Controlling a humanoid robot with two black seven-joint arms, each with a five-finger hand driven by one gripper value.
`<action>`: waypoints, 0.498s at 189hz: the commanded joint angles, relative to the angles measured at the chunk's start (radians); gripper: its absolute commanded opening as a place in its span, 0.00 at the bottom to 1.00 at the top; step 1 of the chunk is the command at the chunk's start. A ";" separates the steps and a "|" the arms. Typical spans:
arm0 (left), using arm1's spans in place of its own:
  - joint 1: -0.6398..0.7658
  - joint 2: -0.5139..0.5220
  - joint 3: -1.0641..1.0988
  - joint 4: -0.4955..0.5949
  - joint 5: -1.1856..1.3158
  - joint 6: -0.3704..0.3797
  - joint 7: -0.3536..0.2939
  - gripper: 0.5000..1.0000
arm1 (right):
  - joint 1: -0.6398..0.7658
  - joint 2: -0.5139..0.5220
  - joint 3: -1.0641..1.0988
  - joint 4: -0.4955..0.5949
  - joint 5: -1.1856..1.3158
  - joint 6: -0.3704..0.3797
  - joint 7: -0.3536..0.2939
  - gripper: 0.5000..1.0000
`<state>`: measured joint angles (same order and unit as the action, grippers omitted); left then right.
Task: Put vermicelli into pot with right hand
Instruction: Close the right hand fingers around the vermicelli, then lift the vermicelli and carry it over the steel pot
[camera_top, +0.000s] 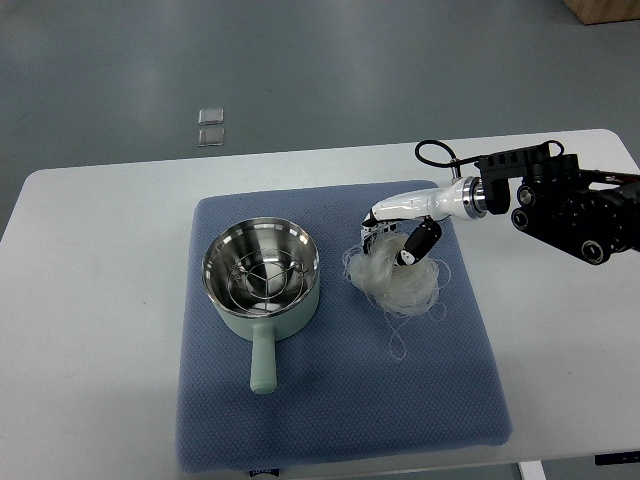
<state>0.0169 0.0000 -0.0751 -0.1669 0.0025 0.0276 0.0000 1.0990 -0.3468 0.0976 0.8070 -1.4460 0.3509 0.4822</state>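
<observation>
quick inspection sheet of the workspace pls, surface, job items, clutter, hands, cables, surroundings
surface: white table with a blue mat on it
job's things: vermicelli in a loose heap on the mat; pot, steel inside with a wire rack, no vermicelli in it, handle toward the camera
clutter: nothing seen on the table
hands: right hand down on the vermicelli, fingers curled into it; left not in view
cables: black loop at the right wrist
surroundings: grey floor, two small clear packets
</observation>
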 joint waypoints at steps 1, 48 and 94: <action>0.000 0.000 0.000 0.000 -0.001 0.000 0.000 1.00 | 0.024 -0.003 0.010 0.001 0.006 0.008 0.018 0.00; 0.000 0.000 0.000 0.000 -0.001 0.000 0.000 1.00 | 0.102 -0.011 0.039 0.001 0.113 0.056 0.033 0.00; 0.000 0.000 0.000 0.000 -0.001 0.000 0.000 1.00 | 0.255 0.008 0.044 0.001 0.204 0.099 0.033 0.00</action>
<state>0.0170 0.0000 -0.0752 -0.1667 0.0020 0.0276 0.0000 1.2903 -0.3510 0.1377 0.8085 -1.2775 0.4311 0.5153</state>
